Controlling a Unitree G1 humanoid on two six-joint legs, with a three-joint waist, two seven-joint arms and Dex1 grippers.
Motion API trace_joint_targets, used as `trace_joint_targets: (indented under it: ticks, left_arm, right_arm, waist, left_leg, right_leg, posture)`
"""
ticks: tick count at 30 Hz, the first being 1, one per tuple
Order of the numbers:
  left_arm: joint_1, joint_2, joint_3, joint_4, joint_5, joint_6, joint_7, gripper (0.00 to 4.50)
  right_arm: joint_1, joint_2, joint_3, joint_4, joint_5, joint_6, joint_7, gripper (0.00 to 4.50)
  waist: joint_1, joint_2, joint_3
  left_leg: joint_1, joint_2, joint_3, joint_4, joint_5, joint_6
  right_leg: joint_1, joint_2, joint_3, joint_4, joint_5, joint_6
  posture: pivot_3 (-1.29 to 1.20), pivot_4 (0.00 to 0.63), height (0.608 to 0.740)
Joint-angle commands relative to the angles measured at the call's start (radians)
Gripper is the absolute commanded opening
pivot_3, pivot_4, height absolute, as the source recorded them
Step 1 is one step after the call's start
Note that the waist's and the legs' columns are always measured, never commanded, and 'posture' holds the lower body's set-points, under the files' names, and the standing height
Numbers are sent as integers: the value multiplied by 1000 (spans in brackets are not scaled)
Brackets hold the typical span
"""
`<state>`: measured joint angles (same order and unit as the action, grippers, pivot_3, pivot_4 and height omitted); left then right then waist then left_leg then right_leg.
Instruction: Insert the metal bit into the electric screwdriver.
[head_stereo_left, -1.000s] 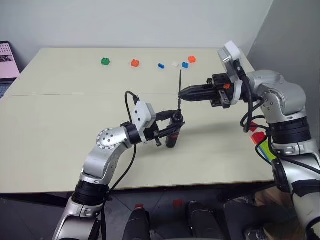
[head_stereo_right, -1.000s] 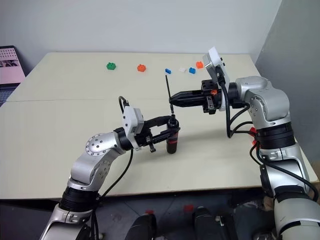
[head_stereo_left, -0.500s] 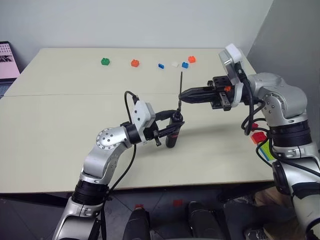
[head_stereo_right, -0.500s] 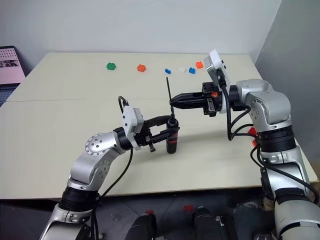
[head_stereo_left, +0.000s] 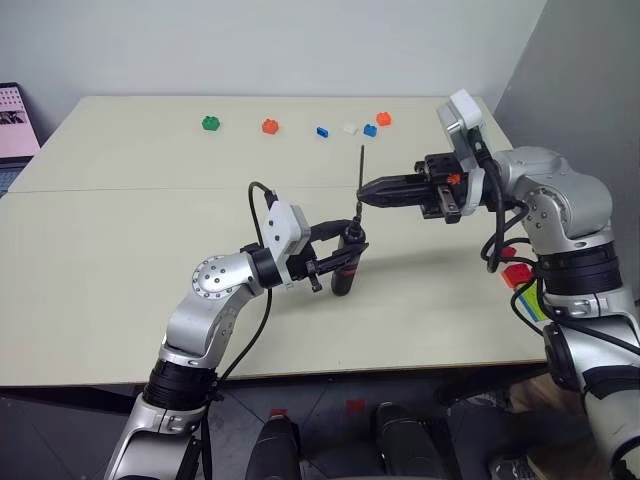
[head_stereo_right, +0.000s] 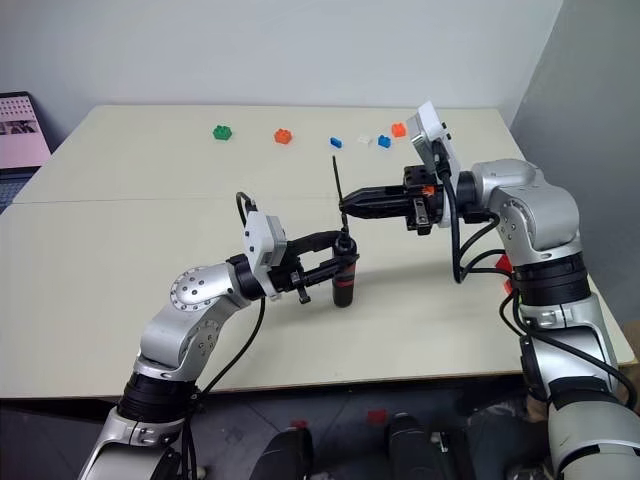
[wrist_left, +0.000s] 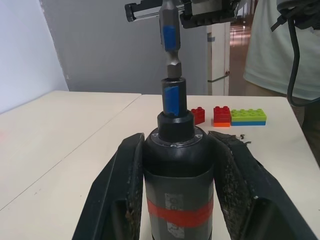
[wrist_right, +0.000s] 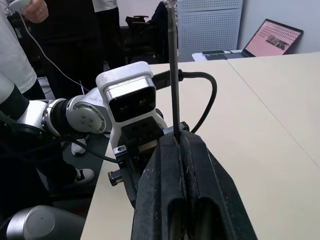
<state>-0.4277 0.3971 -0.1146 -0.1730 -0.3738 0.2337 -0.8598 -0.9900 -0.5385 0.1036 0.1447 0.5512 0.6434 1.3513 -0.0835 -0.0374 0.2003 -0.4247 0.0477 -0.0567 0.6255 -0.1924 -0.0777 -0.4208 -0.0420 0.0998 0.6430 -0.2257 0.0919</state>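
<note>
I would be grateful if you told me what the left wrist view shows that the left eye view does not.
Left wrist view alone: blue marks on the metal bit, its lower end at the electric screwdriver socket. Left eye view alone: the beige table with small bricks along its far side. Both: the left gripper shut on the screwdriver, the right gripper pinching the bit.

Head stereo pair sits high, looking forward and down over the table (head_stereo_left: 120, 260), both eyes catching the same spread with a slight sideways offset. Left wrist cam is super close behind the electric screwdriver (wrist_left: 176, 165), facing roughly level across the table. Right wrist cam peers along the right gripper (wrist_right: 181, 142) toward the left arm. All four share that middle spot.
</note>
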Motion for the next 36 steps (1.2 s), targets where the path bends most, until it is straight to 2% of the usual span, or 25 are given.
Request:
trace_joint_targets:
  ticks: [1,19,32,33,36]
  left_arm:
    - [-5,21,19,17,18,4,13,1612]
    - [4,22,29,5,11,4,19,1612]
    - [5,28,27,6,11,3,18,1612]
    - [5,28,26,6,11,3,19,1612]
    - [4,29,25,8,10,2,18,1612]
  right_arm:
    - [-1,0,-8,-37,8,-9,3,0]
    - [26,11,-5,26,-24,-32,-10,0]
    - [25,4,1,-8,-19,1,-12,0]
    - [27,-1,-1,-19,-13,10,-12,399]
    - [29,-9,-6,-44,-3,26,-10,964]
  waist:
    - [0,0,0]
    - [0,0,0]
    - [-1,0,0]
    - [-1,0,0]
    - [0,0,0]
  left_leg:
    - [0,0,0,0,0,0]
    - [1,0,0,0,0,0]
    - [1,0,0,0,0,0]
    - [1,0,0,0,0,0]
    - [1,0,0,0,0,0]
  right_leg:
    - [0,0,0,0,0,0]
    - [0,0,0,1,0,0]
    - [0,0,0,1,0,0]
    - [0,0,0,1,0,0]
    - [0,0,0,1,0,0]
  posture:
    - [0,150,740]
    - [0,150,740]
    - [0,150,740]
    - [0,150,740]
    - [0,150,740]
